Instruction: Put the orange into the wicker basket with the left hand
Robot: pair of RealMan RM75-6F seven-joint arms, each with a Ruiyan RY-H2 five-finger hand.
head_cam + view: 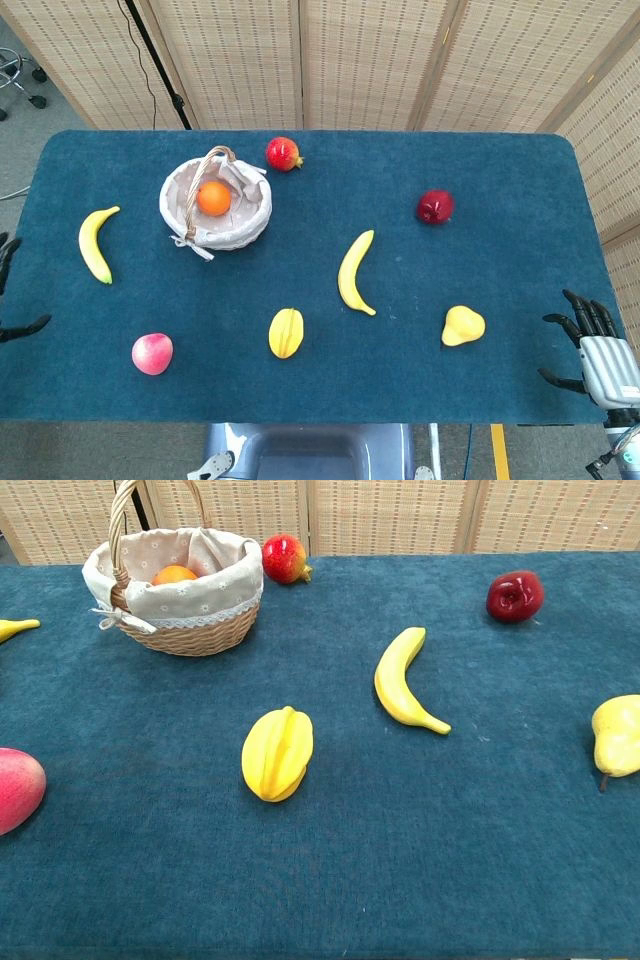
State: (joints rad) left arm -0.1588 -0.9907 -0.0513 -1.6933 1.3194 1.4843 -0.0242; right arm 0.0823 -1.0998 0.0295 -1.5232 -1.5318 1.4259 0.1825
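The orange (213, 198) lies inside the cloth-lined wicker basket (252, 226) at the table's far left; in the chest view only the top of the orange (174, 575) shows above the basket's lining (200, 600). Of my left hand (10, 290) only dark fingertips show at the left edge of the head view, well away from the basket, spread and holding nothing. My right hand (598, 347) hovers at the near right corner, fingers apart and empty.
A small banana (95, 245) lies left of the basket, a pomegranate (283, 153) right of it. A red apple (435, 206), a banana (352, 272), a starfruit (286, 332), a pear (463, 325) and a pink fruit (152, 353) are scattered on the blue cloth.
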